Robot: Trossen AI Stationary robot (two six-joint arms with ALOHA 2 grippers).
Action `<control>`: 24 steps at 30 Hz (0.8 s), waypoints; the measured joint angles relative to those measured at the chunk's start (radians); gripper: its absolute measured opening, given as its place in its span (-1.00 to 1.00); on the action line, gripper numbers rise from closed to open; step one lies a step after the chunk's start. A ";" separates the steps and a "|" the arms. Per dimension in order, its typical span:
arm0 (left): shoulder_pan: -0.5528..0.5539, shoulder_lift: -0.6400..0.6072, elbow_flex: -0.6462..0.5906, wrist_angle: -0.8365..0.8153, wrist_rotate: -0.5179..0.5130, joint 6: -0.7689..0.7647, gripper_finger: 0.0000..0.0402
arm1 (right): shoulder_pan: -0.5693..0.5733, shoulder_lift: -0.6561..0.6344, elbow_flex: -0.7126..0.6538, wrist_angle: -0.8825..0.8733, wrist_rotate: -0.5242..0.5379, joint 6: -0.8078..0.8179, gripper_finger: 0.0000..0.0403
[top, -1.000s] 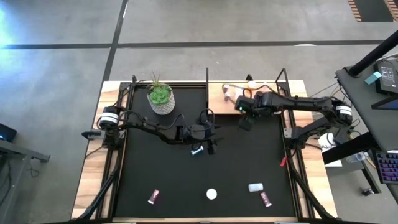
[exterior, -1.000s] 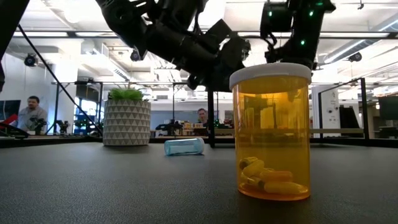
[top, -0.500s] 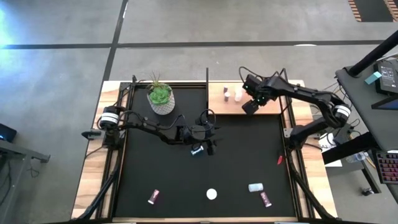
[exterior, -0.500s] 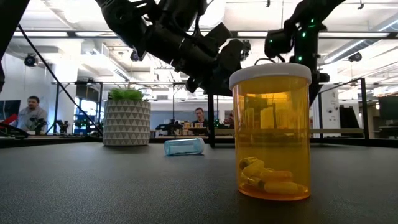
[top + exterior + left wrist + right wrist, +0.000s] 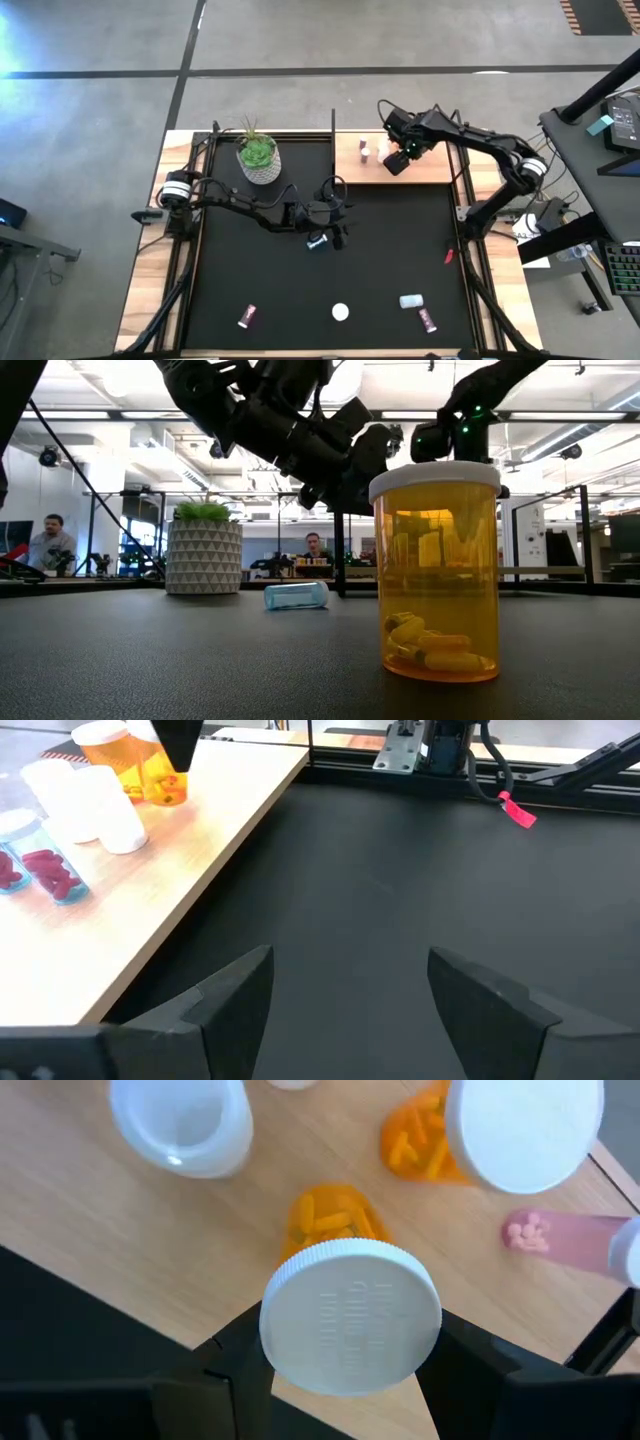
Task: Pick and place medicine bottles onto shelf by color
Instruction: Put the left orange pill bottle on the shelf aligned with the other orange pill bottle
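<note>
Looking down from the high view, the right hand (image 5: 397, 160) hangs over the light-wood shelf (image 5: 430, 170) at the far edge of the desk (image 5: 400, 240), while the left hand (image 5: 338, 232) waits open near the desk's middle, just beside a small blue bottle (image 5: 318, 241) lying on its side. Only the right wrist view shows what the right hand carries: its fingers (image 5: 225, 1365) are clamped on a white-capped orange bottle (image 5: 345, 1315) with orange pills inside, held above the shelf boards. Close by on the shelf stand a second orange pill bottle (image 5: 500, 1135) with a white cap, an empty-looking white bottle (image 5: 180, 1120), and a pink bottle (image 5: 575, 1240) with pale pills.

From the left wrist view, the left hand's fingers (image 5: 235, 995) stand wide with only black mat between them, and the shelf's row appears from the side: clear bottles of red pills (image 5: 45, 875), white bottles (image 5: 100, 805) and two orange ones (image 5: 150, 775).

At desk height, the low view is filled by another orange bottle (image 5: 435, 570) standing upright with a few yellow capsules at its bottom, the blue bottle lying behind it, and a patterned plant pot (image 5: 204, 557). Near the front edge the high view also shows a white cap (image 5: 341, 312), a pale bottle (image 5: 411, 300) and two magenta bottles (image 5: 246, 317).
</note>
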 joint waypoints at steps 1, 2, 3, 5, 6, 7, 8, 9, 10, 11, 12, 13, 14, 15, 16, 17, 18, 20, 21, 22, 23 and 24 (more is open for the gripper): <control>0.000 0.000 0.000 0.000 0.000 0.000 0.24 | -0.001 0.015 0.014 -0.015 -0.001 -0.008 -0.04; 0.000 0.000 0.000 0.000 0.000 0.000 0.24 | -0.001 0.031 0.026 -0.030 -0.001 -0.016 -0.04; 0.000 0.000 0.000 0.000 0.000 0.000 0.24 | -0.001 0.047 0.037 -0.049 -0.002 -0.022 -0.04; 0.000 0.000 0.000 0.000 0.000 0.000 0.24 | -0.001 0.079 0.056 -0.080 -0.001 -0.032 -0.04; 0.000 0.000 0.000 0.000 0.000 0.000 0.24 | -0.001 0.090 0.066 -0.085 0.004 -0.038 -0.04; 0.000 0.000 -0.001 0.000 0.000 0.000 0.24 | -0.002 0.101 0.073 -0.092 0.005 -0.043 -0.04; 0.000 0.000 -0.001 0.000 0.000 0.000 0.24 | -0.004 0.109 0.080 -0.094 0.005 -0.044 -0.04; 0.000 0.000 -0.001 0.000 0.001 0.000 0.24 | -0.005 0.117 0.087 -0.094 0.006 -0.046 -0.04; 0.000 0.000 -0.002 0.000 0.001 0.001 0.24 | -0.006 0.124 0.095 -0.094 0.007 -0.050 -0.04; 0.000 0.000 -0.002 0.000 0.001 0.000 0.24 | -0.006 0.128 0.102 -0.094 0.009 -0.054 -0.04; 0.000 0.000 -0.003 0.000 0.001 0.000 0.24 | -0.006 0.133 0.109 -0.093 0.012 -0.055 -0.04; 0.000 0.000 -0.004 0.000 0.001 0.000 0.24 | -0.006 0.136 0.116 -0.091 0.014 -0.055 -0.04; 0.000 0.000 -0.006 -0.001 0.001 0.001 0.24 | -0.006 0.138 0.121 -0.089 0.015 -0.055 -0.04; 0.000 0.000 -0.006 -0.001 0.001 0.001 0.24 | -0.006 0.142 0.126 -0.090 0.014 -0.058 -0.04; 0.000 0.000 -0.007 -0.001 0.001 0.001 0.24 | -0.006 0.143 0.130 -0.090 0.014 -0.059 -0.04; 0.000 0.000 -0.008 -0.001 0.001 0.001 0.24 | -0.006 0.144 0.131 -0.088 0.014 -0.060 -0.04; 0.000 0.000 -0.009 -0.001 0.001 0.001 0.24 | -0.006 0.144 0.131 -0.088 0.014 -0.062 -0.04; 0.000 0.000 -0.010 -0.001 0.003 0.001 0.24 | -0.007 0.143 0.129 -0.093 0.014 -0.069 -0.04; 0.000 0.000 -0.010 -0.001 0.003 0.001 0.24 | -0.007 0.142 0.128 -0.100 0.014 -0.071 -0.04; 0.000 0.000 -0.010 -0.001 0.003 0.001 0.24 | -0.009 0.142 0.127 -0.111 0.014 -0.073 -0.04; 0.000 0.000 -0.010 -0.001 0.003 0.001 0.24 | -0.011 0.141 0.127 -0.121 0.014 -0.073 -0.04; 0.000 0.000 -0.010 -0.001 0.003 0.001 0.24 | -0.013 0.141 0.126 -0.126 0.014 -0.073 -0.04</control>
